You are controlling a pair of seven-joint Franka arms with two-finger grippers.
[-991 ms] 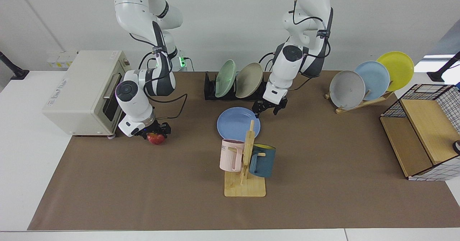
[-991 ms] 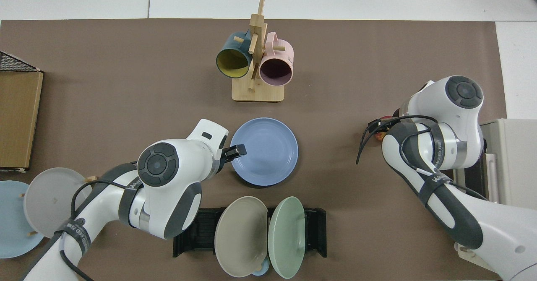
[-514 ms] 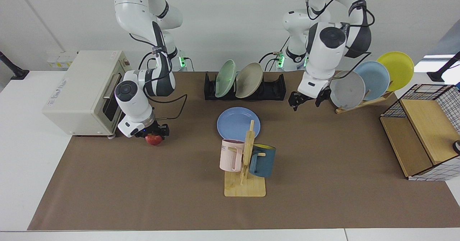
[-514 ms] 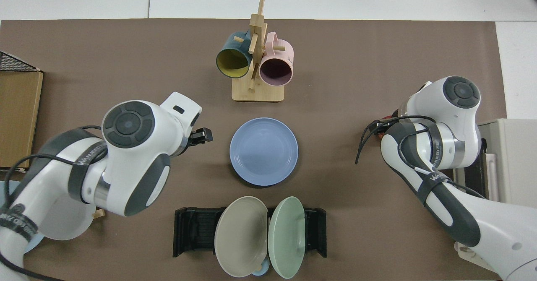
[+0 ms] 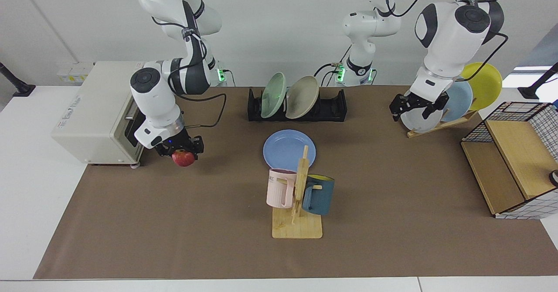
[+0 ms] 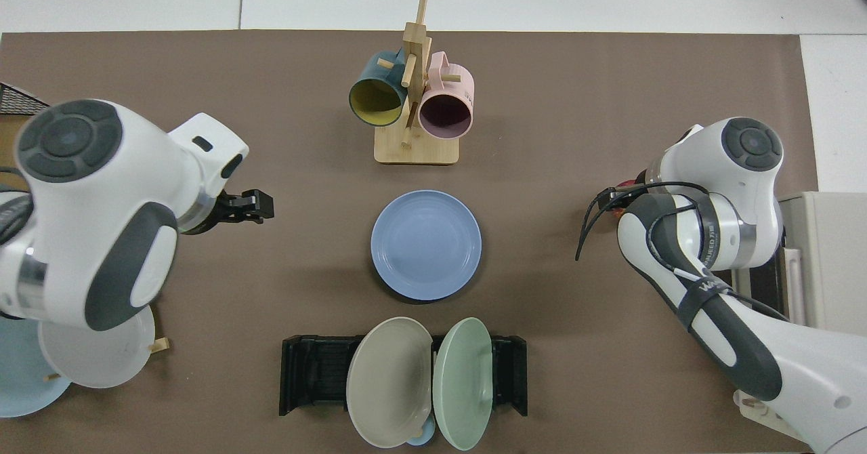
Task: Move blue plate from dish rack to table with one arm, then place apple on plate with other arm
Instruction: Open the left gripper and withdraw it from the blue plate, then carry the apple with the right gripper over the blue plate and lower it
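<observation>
Facing view alone shows right claw point(image 5: 183, 150) clamping apple point(image 5: 183, 157) above table point(image 5: 174, 222).

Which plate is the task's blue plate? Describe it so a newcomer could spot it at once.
Start at the black dish rack at the back of the brown mat. On the mat between it and the wooden mug tree lies the blue plate. It alone lies flat; the other plates stand on edge, and the racked blue one is paler.

Bare mat point(image 5: 226, 152) between apple-holding right pincer point(image 5: 182, 152) and blue plate point(image 5: 285, 150); mug tree point(image 5: 301, 183) just beyond.
</observation>
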